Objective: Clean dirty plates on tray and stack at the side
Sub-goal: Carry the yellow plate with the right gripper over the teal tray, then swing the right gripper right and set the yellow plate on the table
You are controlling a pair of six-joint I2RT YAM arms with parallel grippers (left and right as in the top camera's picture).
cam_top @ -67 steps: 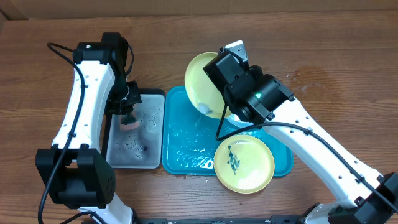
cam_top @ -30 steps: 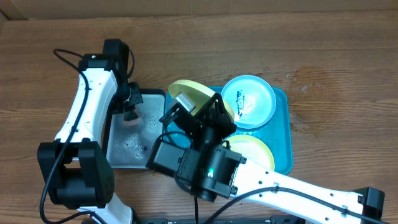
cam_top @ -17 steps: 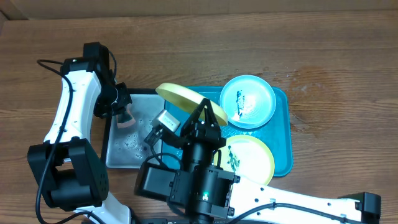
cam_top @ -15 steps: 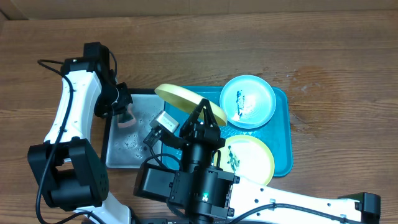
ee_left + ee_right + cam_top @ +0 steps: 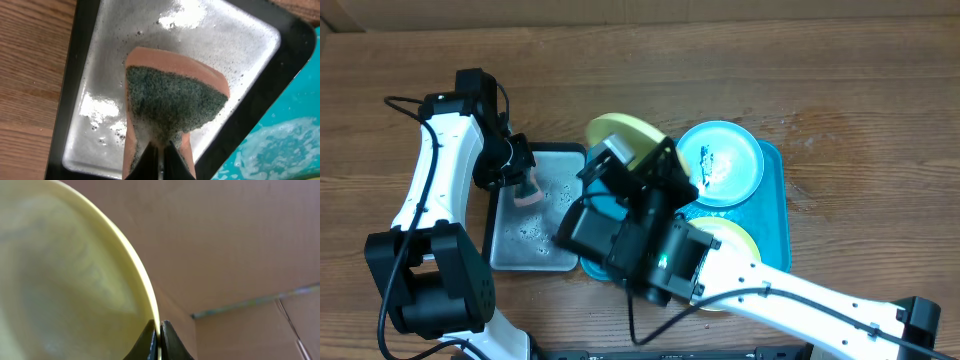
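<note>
My right gripper (image 5: 618, 158) is shut on the rim of a yellow-green plate (image 5: 620, 132), held tilted in the air over the back left edge of the turquoise tray. In the right wrist view that plate (image 5: 75, 280) fills the left side, its rim pinched between my jaws (image 5: 159, 335). A light blue plate (image 5: 720, 163) with dark smears lies at the far right of the turquoise tray (image 5: 775, 225). Another yellow-green plate (image 5: 735, 238) lies near the tray's front, mostly hidden by my right arm. My left gripper (image 5: 523, 178) is shut on a pink-and-green sponge (image 5: 172, 100) above the grey tray.
The grey metal tray (image 5: 535, 245) with a black rim sits left of the turquoise tray, wet and speckled with dark bits (image 5: 100, 115). The turquoise tray's wet floor (image 5: 280, 145) shows at the lower right of the left wrist view. Bare wooden table lies around both trays.
My right arm has swung round with the yellow-green plate, which stays lifted near the trays' shared edge. My left gripper moved slightly down with the sponge, then held still.
</note>
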